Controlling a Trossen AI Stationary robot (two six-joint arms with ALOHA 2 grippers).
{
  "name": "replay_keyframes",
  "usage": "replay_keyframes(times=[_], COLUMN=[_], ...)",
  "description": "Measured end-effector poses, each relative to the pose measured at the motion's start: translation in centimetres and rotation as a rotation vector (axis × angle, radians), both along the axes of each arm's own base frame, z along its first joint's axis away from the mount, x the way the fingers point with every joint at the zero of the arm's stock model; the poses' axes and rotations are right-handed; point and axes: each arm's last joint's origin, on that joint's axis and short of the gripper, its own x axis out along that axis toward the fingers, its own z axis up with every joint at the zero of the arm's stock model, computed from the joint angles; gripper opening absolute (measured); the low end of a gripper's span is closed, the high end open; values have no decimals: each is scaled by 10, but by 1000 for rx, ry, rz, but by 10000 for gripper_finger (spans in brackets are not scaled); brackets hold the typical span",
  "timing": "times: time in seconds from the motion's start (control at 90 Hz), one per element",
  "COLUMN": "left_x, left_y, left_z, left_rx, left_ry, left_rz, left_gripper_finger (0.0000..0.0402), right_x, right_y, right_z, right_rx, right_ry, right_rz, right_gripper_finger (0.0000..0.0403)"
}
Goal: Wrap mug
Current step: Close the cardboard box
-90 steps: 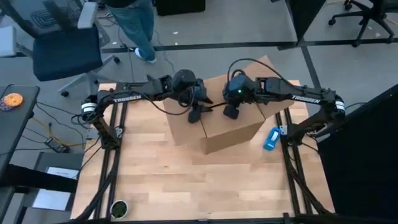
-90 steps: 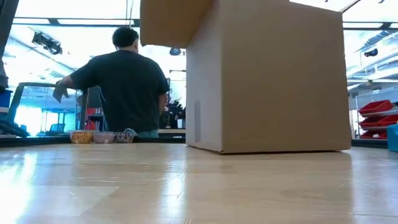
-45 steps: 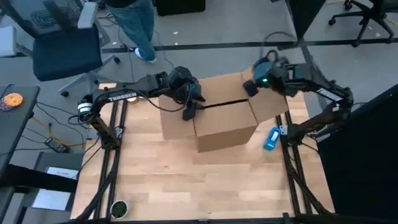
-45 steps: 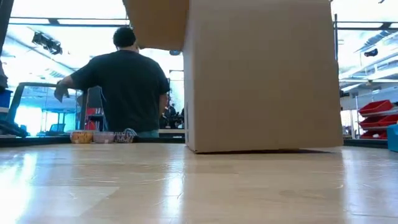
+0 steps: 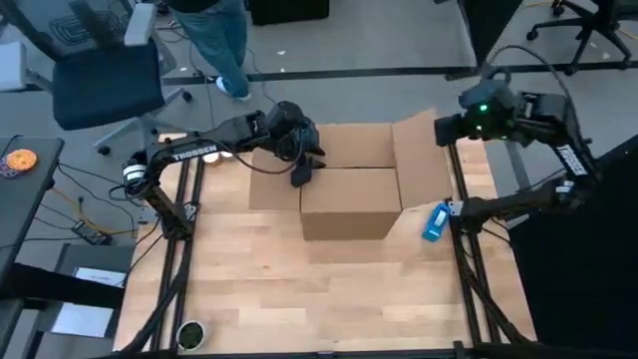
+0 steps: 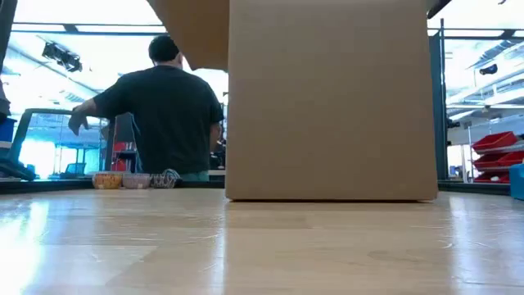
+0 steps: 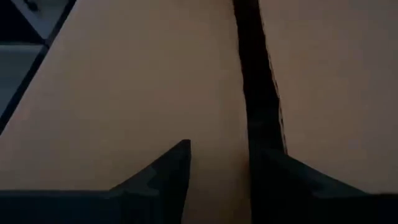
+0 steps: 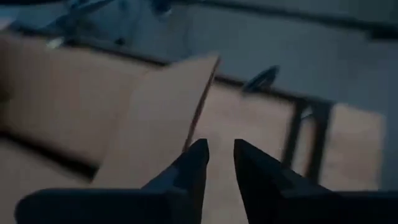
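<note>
A brown cardboard box stands on the wooden table, filling the low view. Two top flaps lie closed with a slit between them. Its left flap and right flap are spread outward. My left gripper points down at the left end of the slit, open. My right gripper hangs in the air past the right flap, fingers a narrow gap apart, with nothing between them. The mug is at the near left corner of the table. My left gripper comes at the box top from above, pointing down. One finger stands at the dark slit between the closed flaps, the other finger over the flap beside it, with a strip of that flap's edge between them. Whether the tips press on the cardboard, I cannot tell.
A blue packet lies by the table's right edge. The small dark round mug sits at the near left corner. A person stands beyond the far edge, back turned. The near half of the table is bare wood.
My right gripper has left the box top and gone up and toward the table's right edge; the right flap has stayed open outward. The box has turned about on the table until its front faces the near edge. My left gripper has stayed at the slit.
</note>
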Motion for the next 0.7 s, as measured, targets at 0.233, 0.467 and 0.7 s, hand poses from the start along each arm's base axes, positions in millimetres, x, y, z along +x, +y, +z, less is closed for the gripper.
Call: replay_keyframes(times=[0.233,0.467,0.7], left_x=[0,0,0], left_y=[0,0,0], left_z=[0,0,0], left_rx=[-7,-10,1], left_ry=[-2,0,4], left_rz=[-2,-2,-4], left_gripper_finger=[152,152,152], right_x=[-8,2,21], right_y=[-4,-19,-16], right_z=[0,-33,-39], right_rx=[2,179,244], right_ry=[28,81,-4], right_rz=[63,107,261], right_gripper_finger=[3,1,0])
